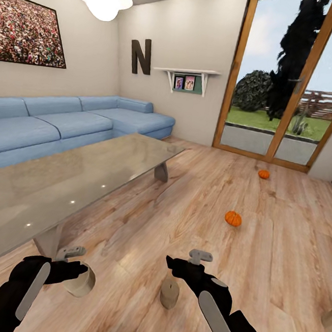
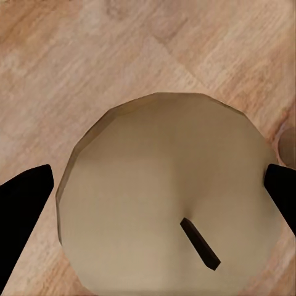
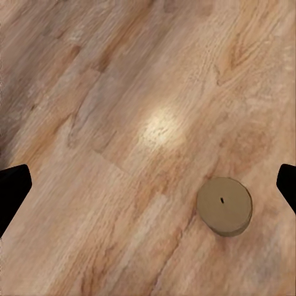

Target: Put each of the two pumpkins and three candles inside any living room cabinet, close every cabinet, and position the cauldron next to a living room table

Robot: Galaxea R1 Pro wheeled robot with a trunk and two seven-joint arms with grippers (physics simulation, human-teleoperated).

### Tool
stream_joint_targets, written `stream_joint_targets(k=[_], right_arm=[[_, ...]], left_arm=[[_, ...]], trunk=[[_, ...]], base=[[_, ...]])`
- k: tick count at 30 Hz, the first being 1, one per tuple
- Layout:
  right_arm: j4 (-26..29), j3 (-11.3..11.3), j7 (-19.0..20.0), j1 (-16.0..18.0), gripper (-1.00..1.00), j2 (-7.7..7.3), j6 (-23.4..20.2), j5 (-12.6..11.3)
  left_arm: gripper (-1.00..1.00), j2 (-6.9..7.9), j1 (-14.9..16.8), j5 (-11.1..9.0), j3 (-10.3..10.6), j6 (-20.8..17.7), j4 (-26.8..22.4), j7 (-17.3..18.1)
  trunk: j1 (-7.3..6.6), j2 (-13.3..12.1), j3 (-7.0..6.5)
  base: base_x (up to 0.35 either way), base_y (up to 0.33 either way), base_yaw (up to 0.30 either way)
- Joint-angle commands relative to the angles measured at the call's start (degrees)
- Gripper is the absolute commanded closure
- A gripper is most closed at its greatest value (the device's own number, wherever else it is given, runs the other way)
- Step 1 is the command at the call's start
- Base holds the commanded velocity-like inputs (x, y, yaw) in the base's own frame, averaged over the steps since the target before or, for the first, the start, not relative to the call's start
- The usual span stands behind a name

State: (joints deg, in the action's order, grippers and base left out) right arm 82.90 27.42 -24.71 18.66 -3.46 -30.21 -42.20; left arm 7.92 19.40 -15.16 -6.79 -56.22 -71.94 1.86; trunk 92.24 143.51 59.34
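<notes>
- Right now your left gripper [image 2: 157,197] has its jaws spread wide on either side of a candle [image 2: 169,197]; in the left wrist view the dark fingertips [image 2: 21,203] sit at the frame's two edges, and whether they touch the wax cannot be told.
- That candle is a stubby tan cylinder with a faceted rim, a smooth matte top and a short dark wick, at the lower left of the head view under your left gripper [image 1: 75,271].
- Your right gripper [image 1: 176,264] is also spread open and holds nothing; it hovers over bare floor, with a second candle [image 3: 224,205] below it, off to one side of the fingers.
- In the head view this second candle [image 1: 169,294] stands on the wooden floor [image 1: 279,259] at lower centre, just beside your right gripper.
- Two ribbed orange pumpkins lie on the planks: the nearer pumpkin [image 1: 233,218] right of centre, the farther pumpkin [image 1: 264,174] close to the glass door [image 1: 292,87].
- A glass-topped table [image 1: 56,185] fills the left, with a blue sofa [image 1: 63,124] behind it.
</notes>
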Motion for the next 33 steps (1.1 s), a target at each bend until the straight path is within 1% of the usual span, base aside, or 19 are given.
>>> stream_joint_targets(k=[1, 7, 16, 23, 29, 33], right_arm=[[0.09, 0.12, -0.59, 0.06, -1.00, -0.05, -0.02, -0.57], [-0.26, 0.16, -0.70, 0.06, -1.00, 0.02, -0.07, -0.22], [-0.45, 0.18, -0.69, 0.06, -1.00, 0.02, -0.08, -0.16], [-0.46, 0.25, -0.75, 0.06, -1.00, 0.02, -0.03, -0.08], [-0.46, 0.27, -0.77, 0.06, -1.00, 0.03, 0.67, -0.30], [-0.52, 0.27, -0.77, 0.06, -1.00, 0.03, 0.76, -0.39]], left_arm=[[1.00, -0.01, 0.03, 0.09, -0.06, -0.27, -0.04, 0.16], [1.00, -0.01, 0.05, 0.22, -0.06, -0.28, -0.04, 0.16], [1.00, -0.01, 0.06, 0.27, -0.06, -0.26, -0.04, 0.16], [1.00, -0.01, 0.03, 0.30, -0.06, -0.28, -0.04, 0.16], [1.00, -0.01, 0.04, 0.28, -0.06, -0.27, -0.04, 0.16], [1.00, -0.01, 0.03, -0.02, -0.06, -0.28, -0.04, 0.16]], trunk=[[0.00, 0.02, 0.06], [0.00, 0.02, 0.06], [0.00, 0.02, 0.23], [0.00, 0.02, 0.24], [0.00, 0.02, 0.10], [0.00, 0.02, 0.09]], base=[[0.086, 0.000, 0.000], [0.084, 0.000, 0.048], [0.109, -0.033, 0.247], [0.124, -0.173, 0.100], [0.115, -0.262, 0.210], [0.170, -0.089, 0.046]])
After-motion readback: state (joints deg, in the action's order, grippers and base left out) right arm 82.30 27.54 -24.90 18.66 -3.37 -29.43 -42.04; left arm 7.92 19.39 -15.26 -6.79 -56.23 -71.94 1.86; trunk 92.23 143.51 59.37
